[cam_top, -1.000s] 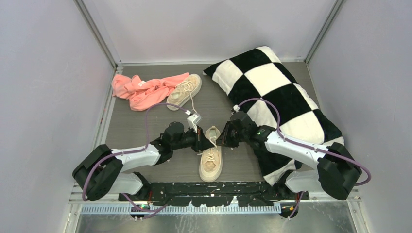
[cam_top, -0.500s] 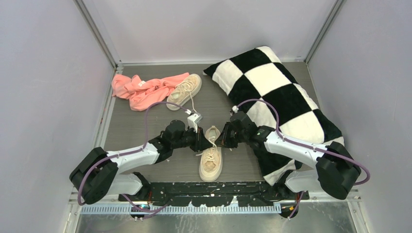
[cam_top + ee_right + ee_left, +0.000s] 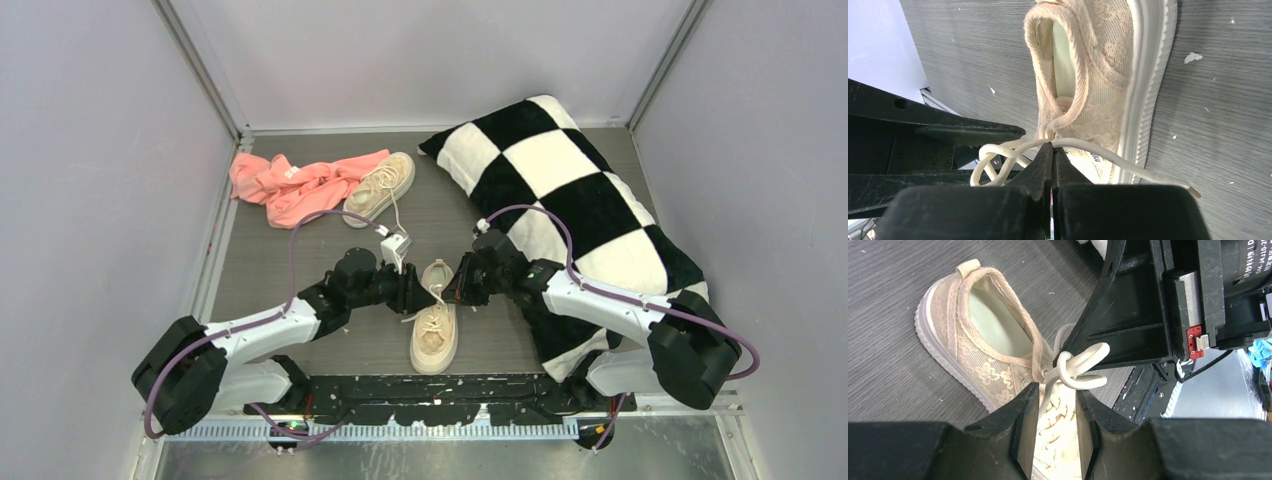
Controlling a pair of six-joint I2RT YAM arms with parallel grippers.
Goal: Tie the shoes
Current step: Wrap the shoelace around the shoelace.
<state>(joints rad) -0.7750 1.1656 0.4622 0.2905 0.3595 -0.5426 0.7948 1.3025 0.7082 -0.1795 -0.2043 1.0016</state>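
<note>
The left gripper [image 3: 1057, 393] has parted its jaws about a quarter of the way, releasing the lace [image 3: 1087, 356], which the right gripper [image 3: 1052, 148] keeps pinched tight above the near shoe [image 3: 434, 338] on the worktop [image 3: 300, 262], suggesting a first knot is cinched, bow pending.

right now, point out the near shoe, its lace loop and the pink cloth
near shoe [image 3: 433, 342]: top external view, on the toe end.
lace loop [image 3: 1088, 356]: left wrist view, on the loop's upper strand.
pink cloth [image 3: 300, 190]: top external view, on its bunched middle.
</note>
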